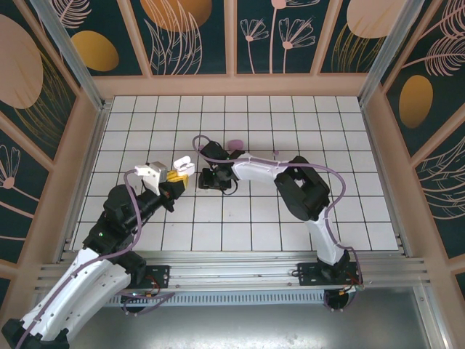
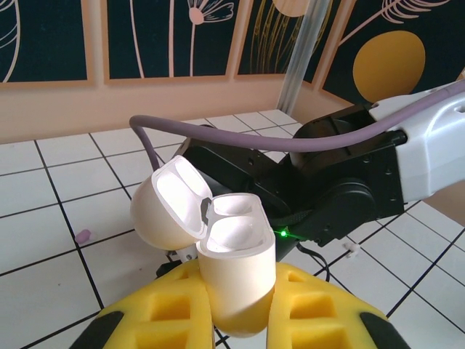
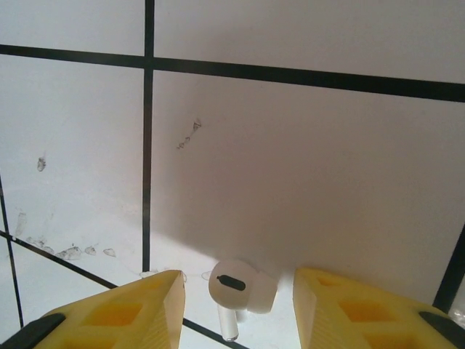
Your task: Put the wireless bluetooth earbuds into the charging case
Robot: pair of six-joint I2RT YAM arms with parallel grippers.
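1. Charging case (image 2: 236, 269) (image 1: 182, 168): white and rounded. Its lid (image 2: 168, 207) is hinged open and tipped to the left in the left wrist view. The case is held up off the tiled floor (image 1: 254, 218).

2. Left gripper (image 2: 236, 309) (image 1: 172, 178): clamped tight on the lower body of the charging case, with 1 of its yellow fingers (image 2: 163, 309) on each side.

3. Right gripper (image 3: 240, 291) (image 1: 216, 179): just right of the charging case in the top view, pointing down at the floor. Its jaws stand partly apart and grip nothing.

4. Earbud (image 3: 238, 287): 1, white, with a short stem. It lies on a tile below and right of the charging case, between the right gripper's 2 yellow fingers (image 3: 138, 313), with a gap on either side.

5. Pink-purple pebble shape (image 1: 235, 143): 1, on the floor beyond the charging case and to its right.

6. Pink speck (image 2: 83, 235): 1, on the floor left of the charging case in the left wrist view.
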